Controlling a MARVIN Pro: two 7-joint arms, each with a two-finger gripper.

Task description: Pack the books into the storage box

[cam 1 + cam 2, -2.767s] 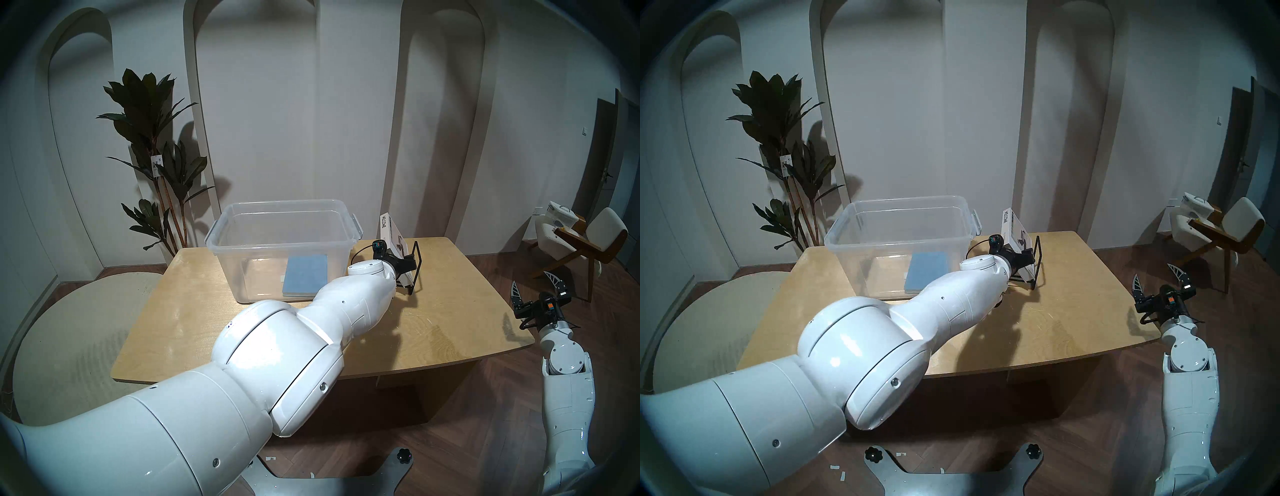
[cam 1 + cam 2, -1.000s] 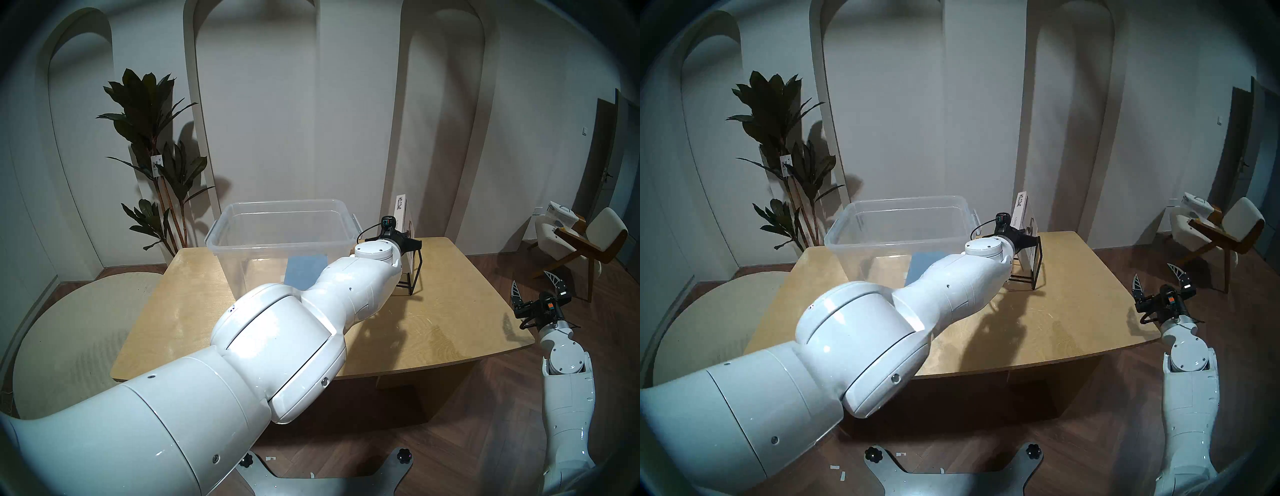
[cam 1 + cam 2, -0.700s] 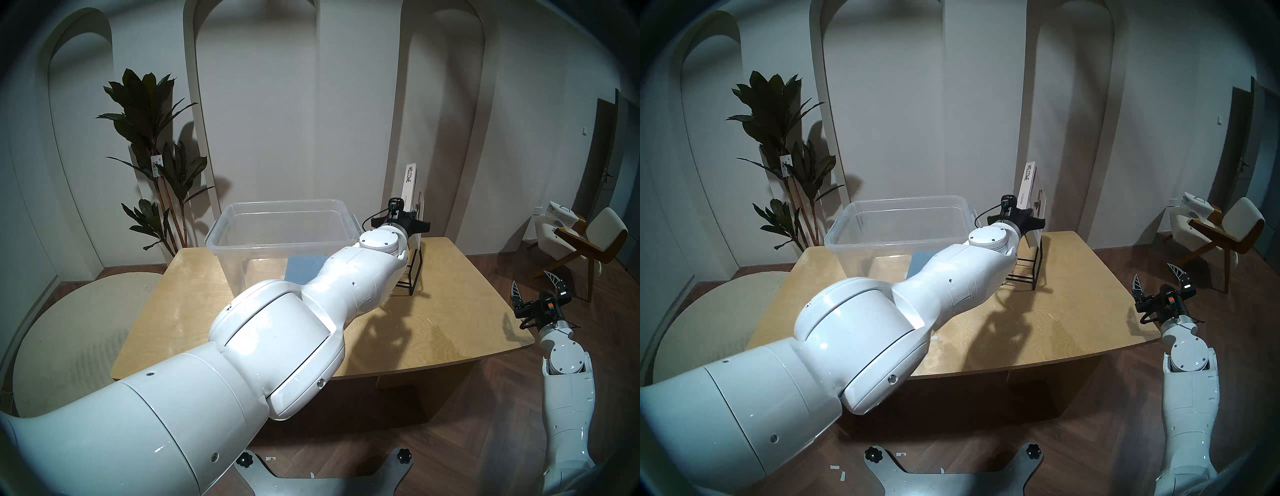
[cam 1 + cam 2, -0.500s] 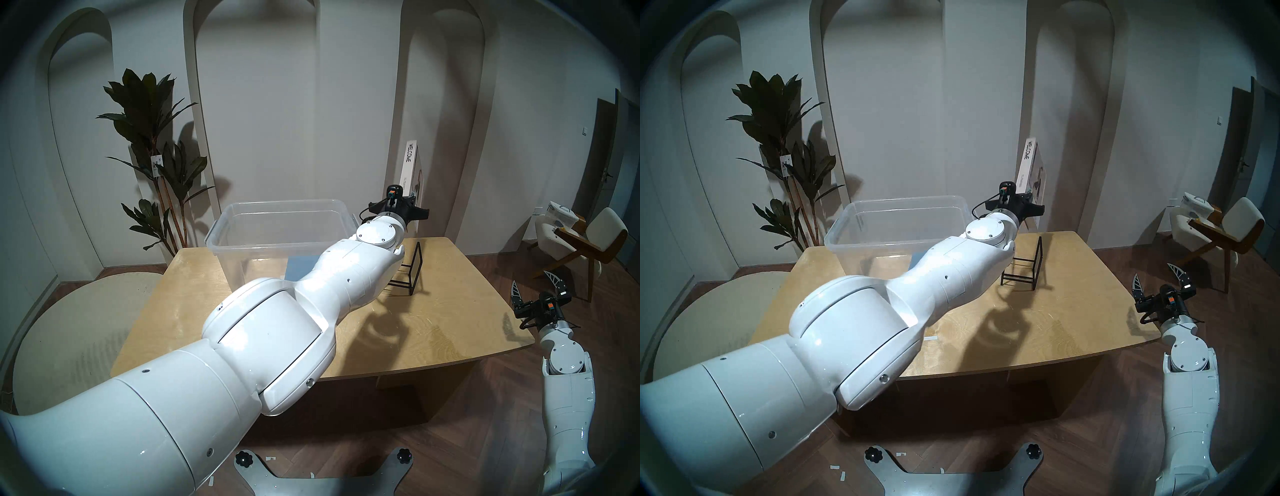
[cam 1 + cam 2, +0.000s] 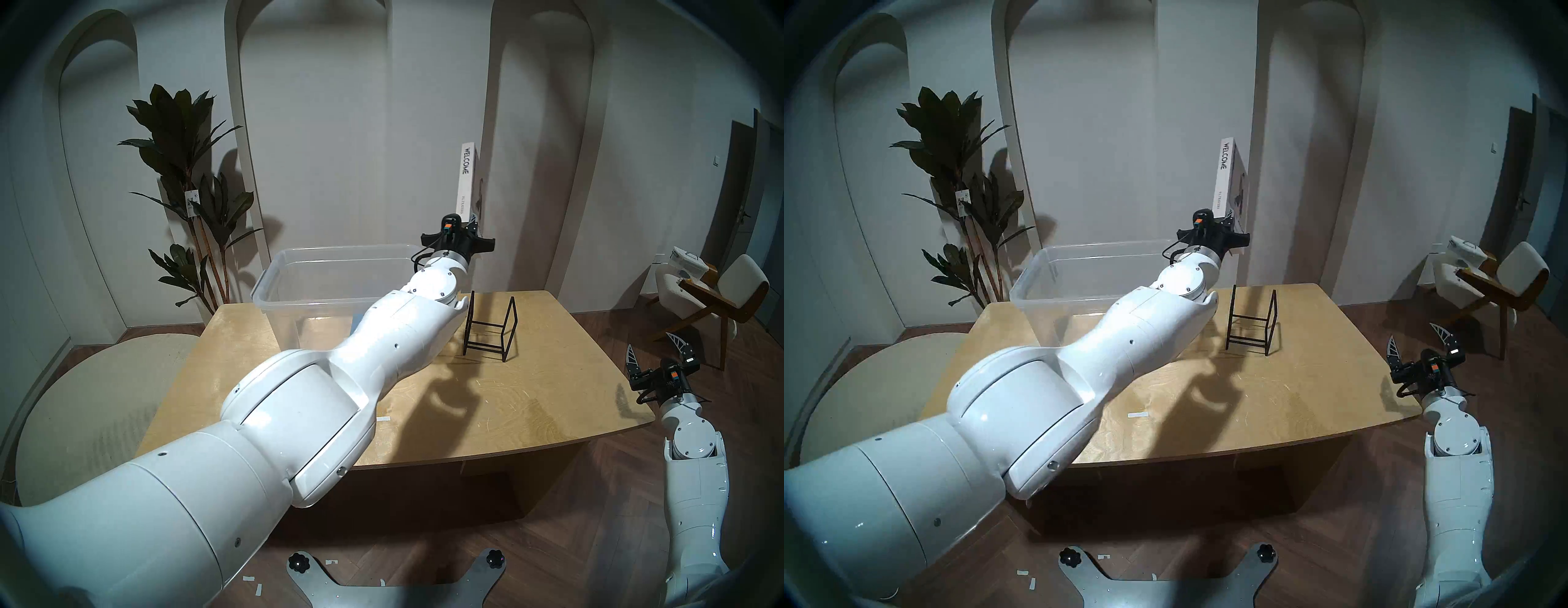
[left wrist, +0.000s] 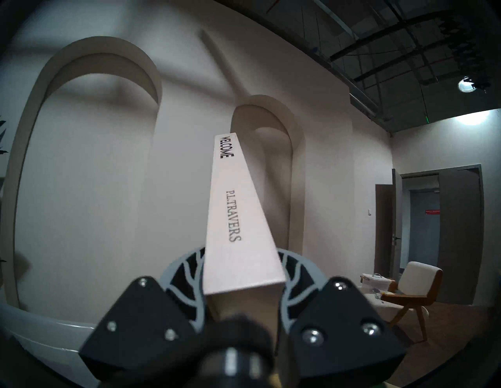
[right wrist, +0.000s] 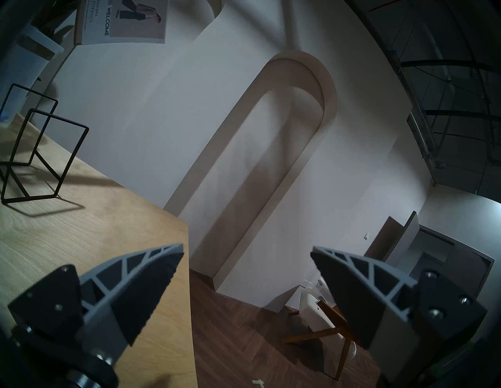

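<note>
My left gripper (image 5: 471,220) is shut on the bottom end of the white "WELCOME" book (image 5: 464,178) and holds it upright in the air. The book is above the table, just right of the storage box's (image 5: 297,298) right rim. In the left wrist view both fingers (image 6: 187,273) clamp the book's spine (image 6: 235,216). The clear box stands at the table's back left. The blue book lies inside it, mostly hidden by my left arm; a sliver (image 5: 354,329) shows. My right gripper (image 5: 648,342) is open and empty off the table's right edge, jaws wide apart in its wrist view (image 7: 246,249).
An empty black wire rack (image 5: 508,329) stands on the wooden table (image 5: 530,403), below and right of the held book. A potted plant (image 5: 186,170) is behind the box on the left. A chair (image 5: 721,288) stands at the far right.
My left gripper has lifted the white book up out of the wire rack and carried it left toward the box. The rack stays behind, empty. The right arm has not moved.
</note>
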